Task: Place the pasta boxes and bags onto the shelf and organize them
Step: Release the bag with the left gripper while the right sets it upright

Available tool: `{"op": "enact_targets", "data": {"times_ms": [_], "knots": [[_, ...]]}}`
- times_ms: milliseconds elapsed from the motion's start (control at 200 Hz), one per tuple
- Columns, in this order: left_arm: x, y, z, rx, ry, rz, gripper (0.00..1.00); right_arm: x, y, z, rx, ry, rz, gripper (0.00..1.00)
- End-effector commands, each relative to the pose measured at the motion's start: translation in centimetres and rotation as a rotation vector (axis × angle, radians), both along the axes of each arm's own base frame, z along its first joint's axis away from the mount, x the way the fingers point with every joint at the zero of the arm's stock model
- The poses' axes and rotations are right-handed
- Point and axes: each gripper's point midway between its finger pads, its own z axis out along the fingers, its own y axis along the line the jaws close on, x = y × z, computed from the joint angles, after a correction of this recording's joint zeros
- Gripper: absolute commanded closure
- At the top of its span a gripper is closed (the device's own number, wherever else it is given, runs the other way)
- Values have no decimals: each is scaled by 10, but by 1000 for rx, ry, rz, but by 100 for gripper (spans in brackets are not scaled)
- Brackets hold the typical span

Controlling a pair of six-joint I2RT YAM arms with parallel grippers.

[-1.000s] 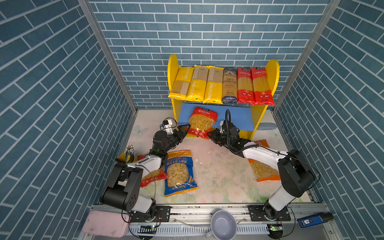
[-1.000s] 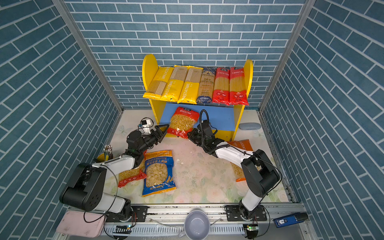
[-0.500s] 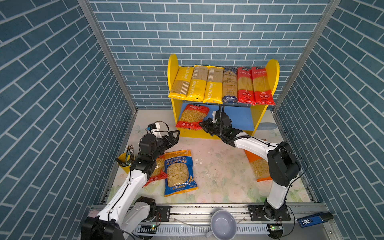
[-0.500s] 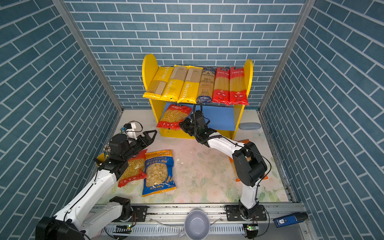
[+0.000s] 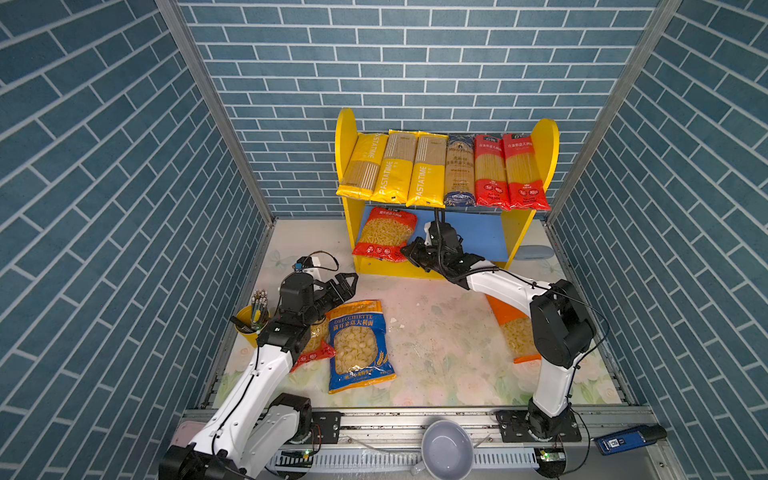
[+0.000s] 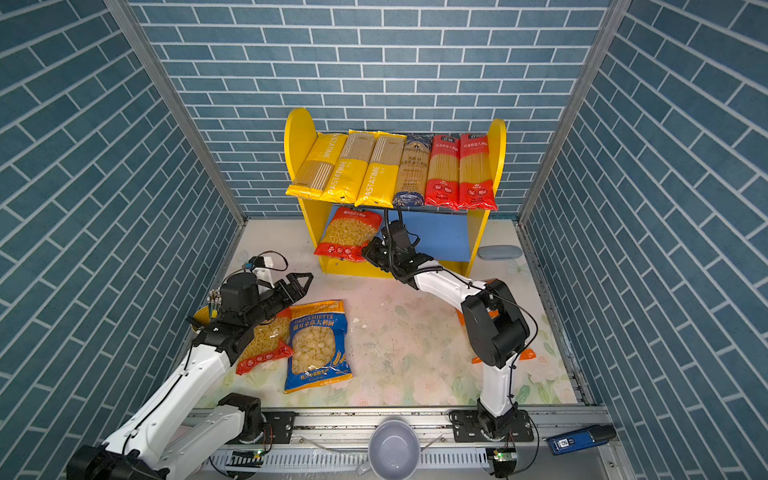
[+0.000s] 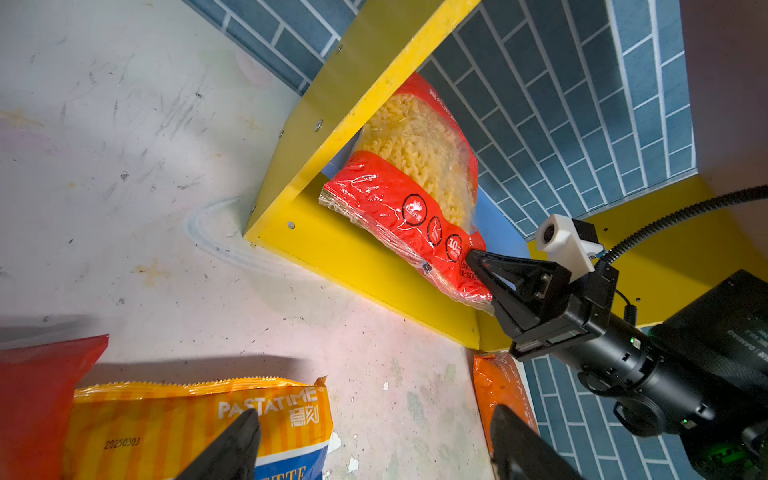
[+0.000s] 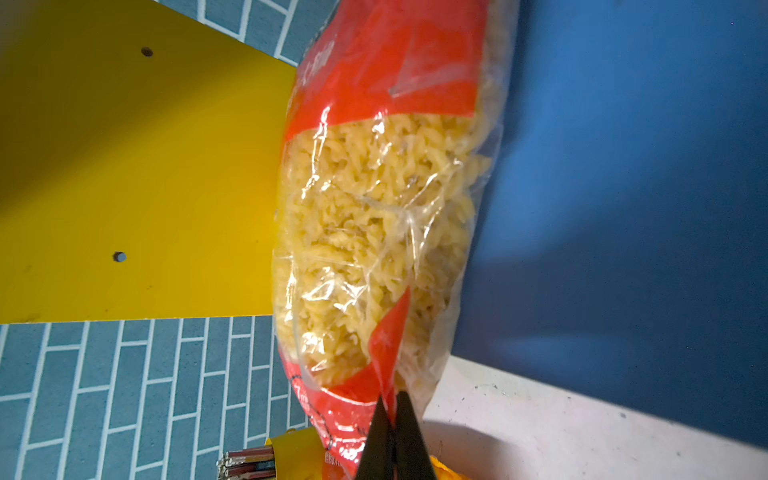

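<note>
Red short-pasta bag [image 5: 384, 235] shifted left into shelf [image 5: 514, 235] lower tier; right gripper [image 5: 408, 252] pinches its near corner; left gripper [image 5: 351, 286] withdrawn, jaws wide, empty.

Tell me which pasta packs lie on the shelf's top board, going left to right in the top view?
In a top view: leftmost yellow pack → middle yellow pack → third yellow pack → dark-blue pack → left red pack → right red pack.

I count atop the shelf [image 5: 545, 141] three yellow packs [image 5: 392, 170], one dark-blue pack [image 5: 459, 166], two red packs [image 5: 490, 166]; below its top two red bags [image 5: 384, 232], one blue bag [image 5: 359, 345], one orange bag [image 5: 515, 336]
</note>
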Motion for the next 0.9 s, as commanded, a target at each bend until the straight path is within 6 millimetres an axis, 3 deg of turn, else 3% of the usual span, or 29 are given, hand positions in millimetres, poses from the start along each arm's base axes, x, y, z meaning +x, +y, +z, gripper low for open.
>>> {"op": "enact_targets", "data": {"times_ms": [0, 240, 445, 650, 755, 895], "knots": [[-2, 3, -6, 14, 10, 1, 13, 8, 2, -2, -79, -34, 48, 100], [-5, 4, -11, 25, 25, 4, 13, 10, 4, -9, -161, -53, 113, 99], [-6, 5, -13, 25, 32, 4, 13, 13, -13, -11, -296, -109, 98, 98], [-6, 5, -17, 28, 45, 5, 13, 15, -17, -5, -305, -149, 87, 96], [-7, 6, -15, 32, 46, 8, 13, 12, -9, 0, -256, -176, 116, 88], [-10, 7, -15, 50, 51, 5, 13, 2, -3, 9, -136, -184, 113, 64]]}}
